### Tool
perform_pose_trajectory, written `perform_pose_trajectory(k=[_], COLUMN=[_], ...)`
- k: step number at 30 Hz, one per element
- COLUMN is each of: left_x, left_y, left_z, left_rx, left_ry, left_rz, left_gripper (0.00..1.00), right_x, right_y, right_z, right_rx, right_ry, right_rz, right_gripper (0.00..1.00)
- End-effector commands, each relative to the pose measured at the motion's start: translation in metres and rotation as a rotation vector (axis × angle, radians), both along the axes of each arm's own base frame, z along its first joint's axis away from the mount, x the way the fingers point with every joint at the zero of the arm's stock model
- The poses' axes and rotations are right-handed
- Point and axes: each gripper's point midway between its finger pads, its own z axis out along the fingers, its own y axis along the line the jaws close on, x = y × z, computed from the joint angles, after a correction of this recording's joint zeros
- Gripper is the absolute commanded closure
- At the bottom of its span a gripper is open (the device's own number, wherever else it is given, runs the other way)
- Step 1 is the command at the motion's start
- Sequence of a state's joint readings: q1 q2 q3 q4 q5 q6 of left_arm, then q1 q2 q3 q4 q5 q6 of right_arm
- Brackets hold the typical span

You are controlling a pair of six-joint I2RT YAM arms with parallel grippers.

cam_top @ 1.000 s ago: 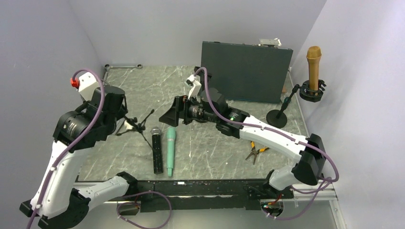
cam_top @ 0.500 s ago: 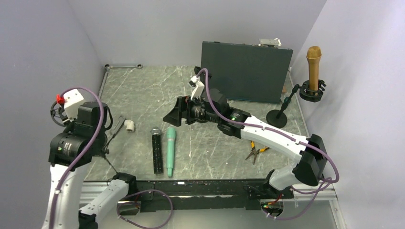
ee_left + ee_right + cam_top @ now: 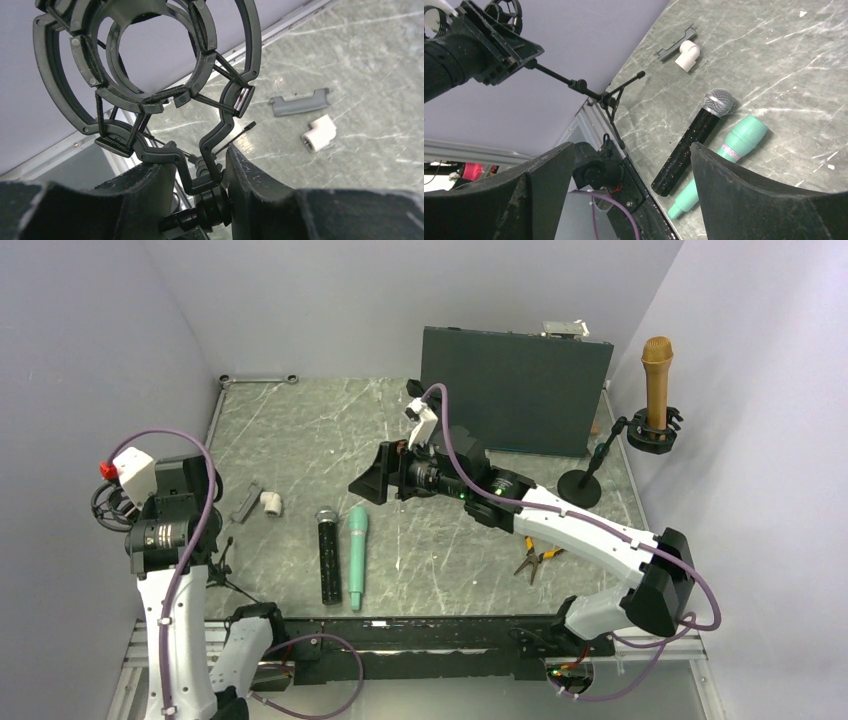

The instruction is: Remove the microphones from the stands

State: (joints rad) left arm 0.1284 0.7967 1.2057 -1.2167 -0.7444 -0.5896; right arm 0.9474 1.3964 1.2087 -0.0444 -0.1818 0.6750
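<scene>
Top external: left jaws clench an empty tripod stand point(image 3: 579, 85); black microphone point(image 3: 328, 558) and green microphone point(image 3: 356, 558) lie on the bench point(image 3: 300, 420); right jaws gape empty; gold microphone point(image 3: 656, 380) stands in its mount point(image 3: 655, 434) far right, likely rigid, slick, top-heavy: grasp mid-barrel.

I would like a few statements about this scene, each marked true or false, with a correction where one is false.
1. The left gripper is shut on the small stand. True.
2. The ring of the small stand holds a microphone. False: the ring is empty.
3. The gold microphone stands upright in a holder at the right. True.
4. The right gripper grips the green microphone. False: it is open and holds nothing. The green microphone lies on the table beside the black microphone.
</scene>
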Motion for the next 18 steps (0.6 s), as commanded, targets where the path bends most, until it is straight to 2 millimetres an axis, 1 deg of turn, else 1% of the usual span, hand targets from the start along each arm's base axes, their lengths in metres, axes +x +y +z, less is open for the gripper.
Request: perform_pose_trajectory(k=[1,3,6,8,11,13,15,16,18], left_x=[0.025,0.026,0.033,0.03,0.029,0.025,0.019,0.016,0.013], left_y=[0.009,0.013,0.014,0.015,0.016,0.017,0.02,0.021,0.022], left_z=[0.023,0.02,0.011,0.002,-0.017,-0.027,-0.031,-0.031,-0.031], left_rx=[-0.003,-0.012,-0.028,-0.041,-0.052,-0.052,-0.037,-0.03,-0.022], left_ry=[-0.157,-0.158,-0.169,-0.159,-0.133,-0.115,-0.104,-0.106,-0.114], left_rz=[0.046,0.084,0.089,0.126,0.155,0.181,0.213,0.224,0.234], left_gripper=[1.0,1.0,1.0,1.0,1.0,1.0,1.0,0.99,0.92], right_x=[0.003,0.004,0.005,0.006,0.006,0.007,0.007,0.007,0.007], right_y=[-0.009,-0.01,-0.01,-0.01,-0.009,-0.009,-0.008,-0.008,-0.007], right_z=[0.012,0.012,0.013,0.013,0.012,0.011,0.009,0.008,0.007], right_rx=[0.024,0.027,0.029,0.031,0.032,0.031,0.03,0.028,0.027], right_ry=[-0.038,-0.036,-0.037,-0.037,-0.035,-0.032,-0.028,-0.025,-0.022], right_rz=[-0.028,-0.029,-0.031,-0.03,-0.027,-0.025,-0.024,-0.023,-0.02], right_gripper=[0.12,0.12,0.12,0.12,0.12,0.12,0.12,0.12,0.12])
